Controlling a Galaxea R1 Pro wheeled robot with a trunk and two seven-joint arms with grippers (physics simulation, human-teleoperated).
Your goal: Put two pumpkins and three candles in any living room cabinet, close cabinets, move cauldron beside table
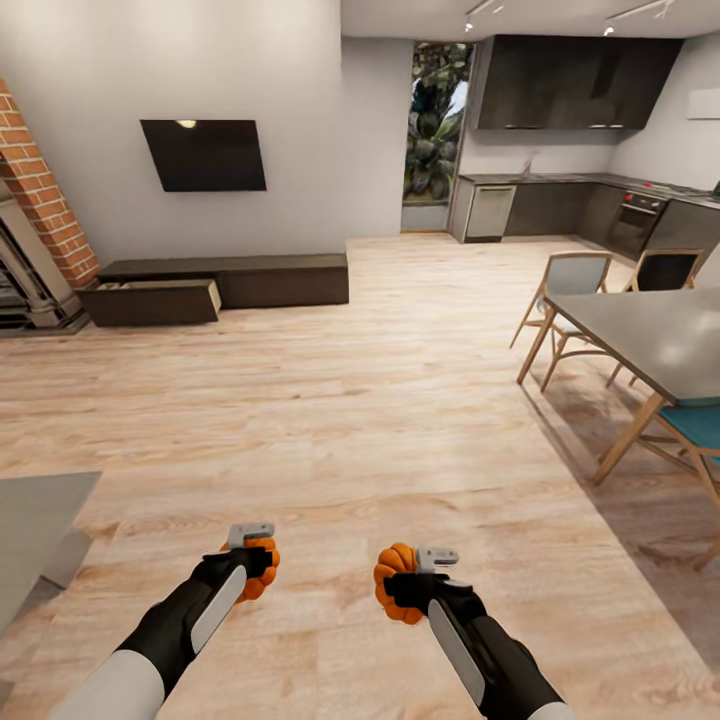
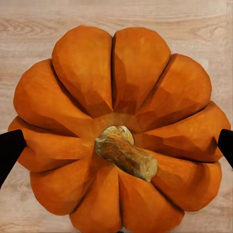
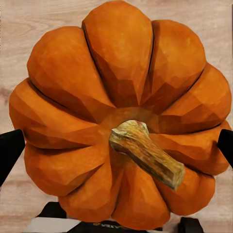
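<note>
Carrying 2 pumpkins: left pincer [image 1: 252, 548] clamped on the left pumpkin [image 1: 262, 566], right pincer [image 1: 432, 570] clamped on the right pumpkin [image 1: 396, 582]. Cabinet [image 1: 230, 280] lies far ahead-left across the floor, 1 drawer [image 1: 152, 298] open; left arm sits nearer it.

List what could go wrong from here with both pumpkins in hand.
Both grippers, left and right, hold a ribbed orange pumpkin by two thin fingertips; one might slip while driving. The long dark-brown wooden cabinet is far off, with one drawer open.
</note>
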